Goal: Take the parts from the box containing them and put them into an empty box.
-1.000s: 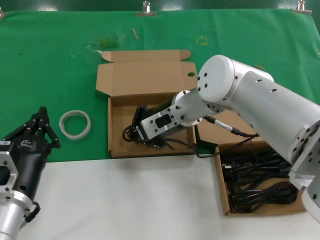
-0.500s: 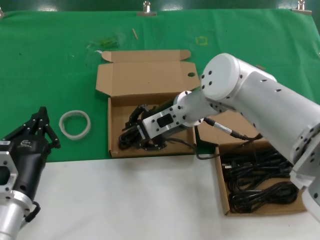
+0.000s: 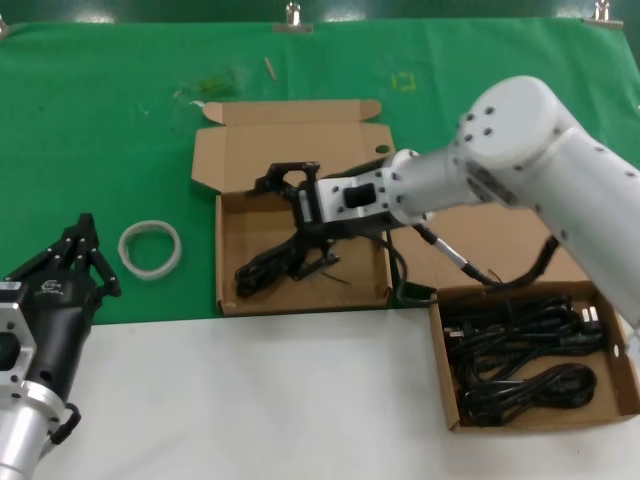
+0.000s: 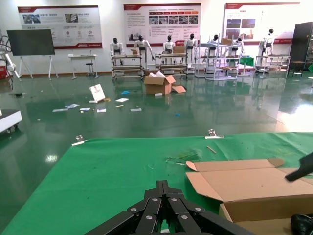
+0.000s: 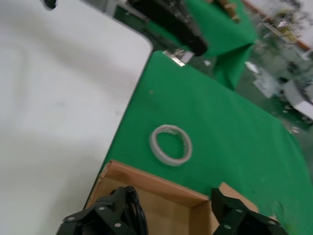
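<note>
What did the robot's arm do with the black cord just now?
The right gripper let go of the cord bundle inside the left cardboard box, then lifted and drew back toward the lid, fingers spread. The bundle now lies on the box floor. The left gripper, the whitish ring and the right box of cords stayed put.

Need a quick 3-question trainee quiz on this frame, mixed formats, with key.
1. True or false: the right gripper is shut on a cord bundle.
2. Which box holds more cords? A: the centre box. B: the right-hand box.
3. Fill in: the whitish ring lies between the left gripper and the ____ box.

Key: 1 false, it stands open over the bundle lying in the centre box. 2 B. 3 centre.
</note>
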Available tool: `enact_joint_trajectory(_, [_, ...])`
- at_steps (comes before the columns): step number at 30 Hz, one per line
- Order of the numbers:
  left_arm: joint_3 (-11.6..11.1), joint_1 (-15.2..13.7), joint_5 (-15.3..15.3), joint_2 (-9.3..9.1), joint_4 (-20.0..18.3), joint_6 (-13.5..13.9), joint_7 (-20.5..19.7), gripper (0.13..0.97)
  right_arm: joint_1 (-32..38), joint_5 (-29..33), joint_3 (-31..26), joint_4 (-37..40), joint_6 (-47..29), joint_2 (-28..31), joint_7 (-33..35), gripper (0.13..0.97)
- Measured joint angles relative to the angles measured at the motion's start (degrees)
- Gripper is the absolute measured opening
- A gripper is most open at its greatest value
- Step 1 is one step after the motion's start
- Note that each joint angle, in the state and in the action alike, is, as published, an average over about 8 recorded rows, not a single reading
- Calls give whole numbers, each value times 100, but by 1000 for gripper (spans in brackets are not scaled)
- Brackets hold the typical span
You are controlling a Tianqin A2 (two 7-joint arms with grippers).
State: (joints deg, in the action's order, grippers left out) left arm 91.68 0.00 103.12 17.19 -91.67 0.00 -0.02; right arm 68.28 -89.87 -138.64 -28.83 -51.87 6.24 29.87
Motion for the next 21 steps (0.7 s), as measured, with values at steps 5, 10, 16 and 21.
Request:
enact_joint_trajectory(5, [0, 0, 0, 0, 0, 0, 0, 140, -392, -101, 524, -519, -50, 372, -128, 621])
enact_joint_trajectory(10, [0, 0, 0, 0, 0, 0, 0, 140, -781, -320, 1021, -888, 16, 607, -157, 739])
enact_joint_trajectory(16, [0, 0, 0, 0, 0, 0, 0, 140, -928, -431, 1224, -1011, 80, 668, -167, 786])
enact_joint_trajectory(21, [0, 0, 0, 0, 0, 0, 0, 147, -999, -444, 1269, -1073, 139, 674, -198, 861])
